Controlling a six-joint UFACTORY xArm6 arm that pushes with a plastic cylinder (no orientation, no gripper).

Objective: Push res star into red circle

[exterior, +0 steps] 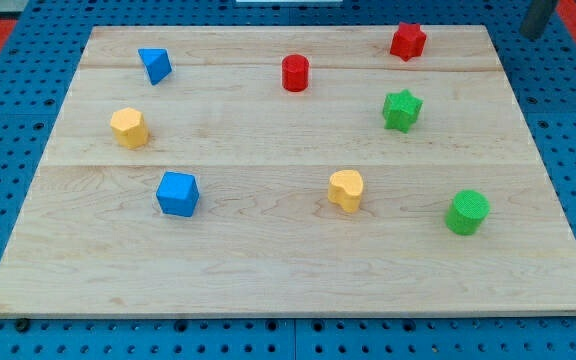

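Note:
The red star (407,41) lies near the top right of the wooden board (268,270). The red circle (295,73), a short cylinder, stands to its left and a little lower, roughly a hundred pixels away. A dark rod shows at the view's top right corner, beyond the board's edge. Its lower end, my tip (536,35), is right of the red star and well apart from it. It touches no block.
A green star (402,110) lies below the red star. A green cylinder (467,212) stands at the lower right and a yellow block (346,190) at centre right. On the left are a blue triangle (154,65), a yellow hexagon (129,128) and a blue cube (177,194).

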